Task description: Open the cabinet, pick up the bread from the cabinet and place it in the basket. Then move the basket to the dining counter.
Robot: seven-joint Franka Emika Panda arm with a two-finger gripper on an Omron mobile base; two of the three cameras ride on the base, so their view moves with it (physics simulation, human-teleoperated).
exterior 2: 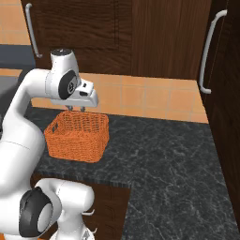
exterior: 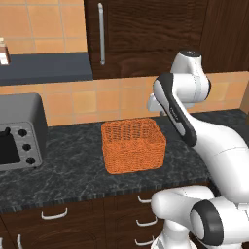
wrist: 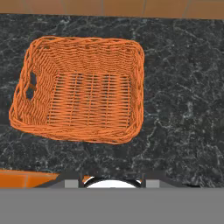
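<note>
I've got the basket (exterior: 133,145) sitting on the dark speckled countertop (exterior: 73,170), right of the toaster oven (exterior: 19,131) and below the cabinet (exterior: 146,34), whose door is closed with its silver bar handle (exterior: 101,33) upright; in the hand view the basket (wrist: 78,89) has nothing in it, just bare weave; the gripper (exterior 2: 76,108) hangs high on my side of it, well away from the tiled wall (exterior 2: 140,96), nothing between the fingers that I can spot; how far the fingers are spread I honestly can't tell from these angles.
</note>
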